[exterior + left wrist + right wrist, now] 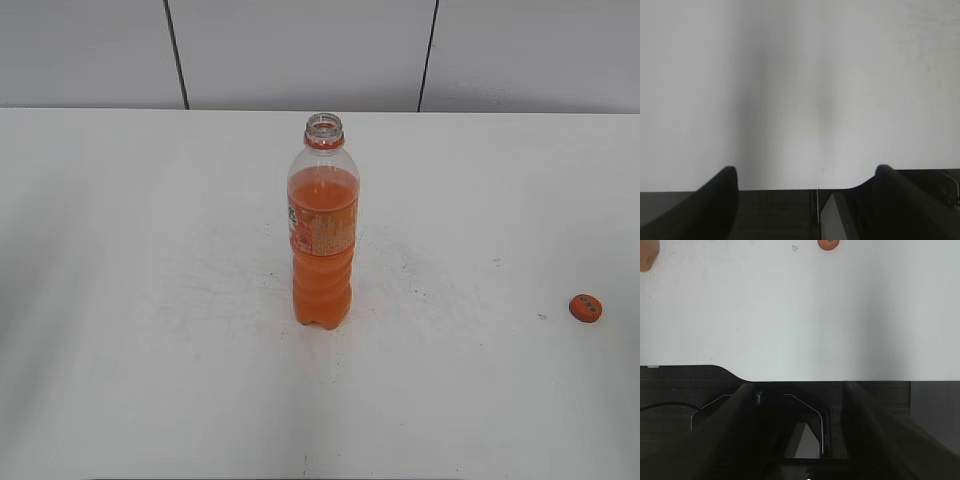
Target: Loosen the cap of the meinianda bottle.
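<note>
The meinianda bottle stands upright in the middle of the white table, its neck open with no cap on it. The small orange cap lies on the table far to the right, apart from the bottle. It also shows at the top edge of the right wrist view. An orange blur at the top left corner of that view may be the bottle. Neither arm shows in the exterior view. My left gripper is open and empty over the table's near edge. My right gripper is open and empty, back from the table edge.
A grey panelled wall runs behind the table. A small dark speck lies left of the cap. Dark floor or base shows below the table's front edge in both wrist views.
</note>
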You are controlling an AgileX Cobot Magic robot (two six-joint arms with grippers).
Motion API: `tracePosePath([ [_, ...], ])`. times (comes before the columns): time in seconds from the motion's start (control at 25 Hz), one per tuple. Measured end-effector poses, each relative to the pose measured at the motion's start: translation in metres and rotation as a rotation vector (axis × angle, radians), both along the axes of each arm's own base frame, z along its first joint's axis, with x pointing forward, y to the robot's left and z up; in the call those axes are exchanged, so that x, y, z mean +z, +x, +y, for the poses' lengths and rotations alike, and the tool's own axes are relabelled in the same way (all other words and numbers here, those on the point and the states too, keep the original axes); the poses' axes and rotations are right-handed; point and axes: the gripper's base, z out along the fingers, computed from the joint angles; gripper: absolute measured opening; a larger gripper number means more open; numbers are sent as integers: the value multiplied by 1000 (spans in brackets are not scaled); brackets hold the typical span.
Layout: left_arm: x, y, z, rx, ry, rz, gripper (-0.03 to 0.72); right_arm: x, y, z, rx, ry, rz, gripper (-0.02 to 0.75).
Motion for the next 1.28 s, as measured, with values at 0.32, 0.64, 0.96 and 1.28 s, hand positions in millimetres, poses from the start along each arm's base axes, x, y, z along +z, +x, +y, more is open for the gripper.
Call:
tracePosePath([
  [0.32, -4, -84, 15, -92, -3, -311, 494, -17, -52, -5, -11, -73, -164, 410],
  [0.64, -17, -144, 24, -102, -41, -637, 482, -39, -77, -11, -10, -164, -382, 410],
  [0.96, -17, -171, 26, -157, -46, -800, 479, -45, -90, -11, 3, -189, -562, 410],
  [1.28, -17, -172, 23, -203, -44, -801, 477, -45, -91, -10, 11, -191, -568, 410],
])
